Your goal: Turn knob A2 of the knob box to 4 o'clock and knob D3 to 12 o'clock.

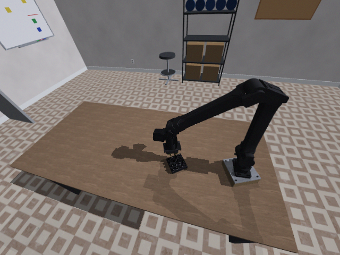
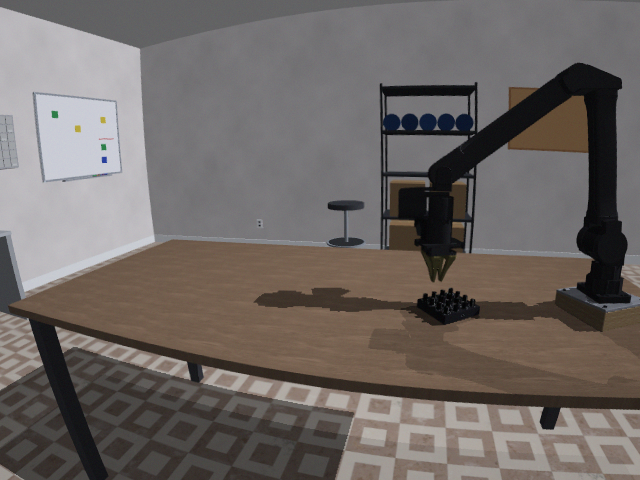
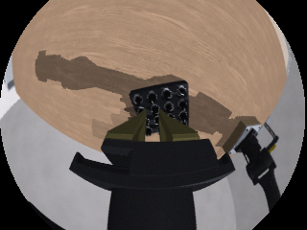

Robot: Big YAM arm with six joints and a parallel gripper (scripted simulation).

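Observation:
The black knob box [image 1: 173,171] [image 2: 454,316] [image 3: 143,90] stands flat on the table with its rows of black knobs facing up. My gripper [image 1: 171,155] [image 2: 436,281] [image 3: 153,113] points down above the box, clear of the knobs in the exterior view. Its olive fingers are a narrow gap apart, open and with nothing between them. In the wrist view the fingers cover some knobs in the lower part of the box. The knob lines, printed names and socket are too small or dark to read, so I cannot tell where knobs A2 and D3 point.
The wooden table [image 1: 109,126] [image 2: 217,273] [image 3: 144,29] carries the box and the arm's base plate [image 1: 229,167] [image 2: 599,303], which lies to the right of the box in the top and exterior views. The arm reaches over from there. Its shadow falls across the box and table.

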